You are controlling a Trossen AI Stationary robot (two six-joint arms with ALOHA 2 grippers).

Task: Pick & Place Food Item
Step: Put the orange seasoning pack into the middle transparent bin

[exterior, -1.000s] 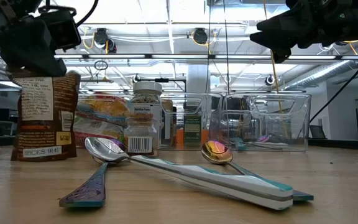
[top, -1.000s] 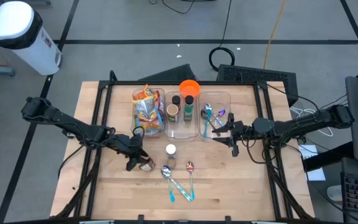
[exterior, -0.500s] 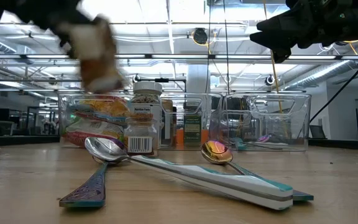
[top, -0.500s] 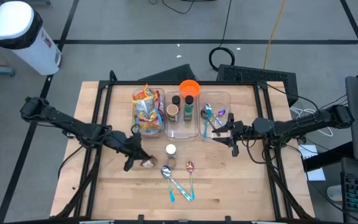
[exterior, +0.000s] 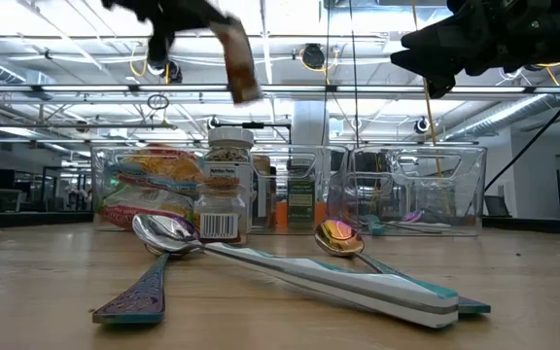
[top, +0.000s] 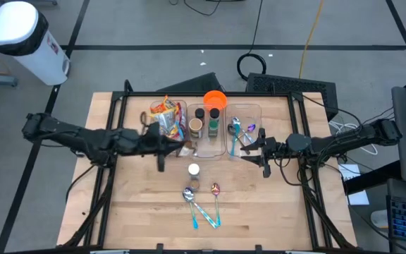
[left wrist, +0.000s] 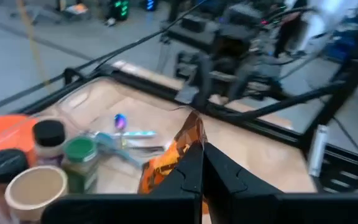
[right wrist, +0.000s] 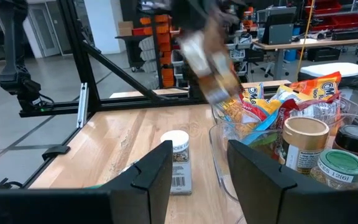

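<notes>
Brown spice packet hangs pinched in the left claw, fingers fully closed, above the snack bin.

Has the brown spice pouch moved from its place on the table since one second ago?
Yes. The left gripper has lifted the brown spice pouch off the table and carried it toward the clear bins, beside the snack bin.

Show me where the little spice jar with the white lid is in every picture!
High view: spice jar stands mid-table, in front of the bins.
Low view: jar left of centre, barcode facing us.
Left wrist view: not in it.
Right wrist view: on the wood, beside the bin.
Shared landmark: the snack bags' clear bin.
</notes>
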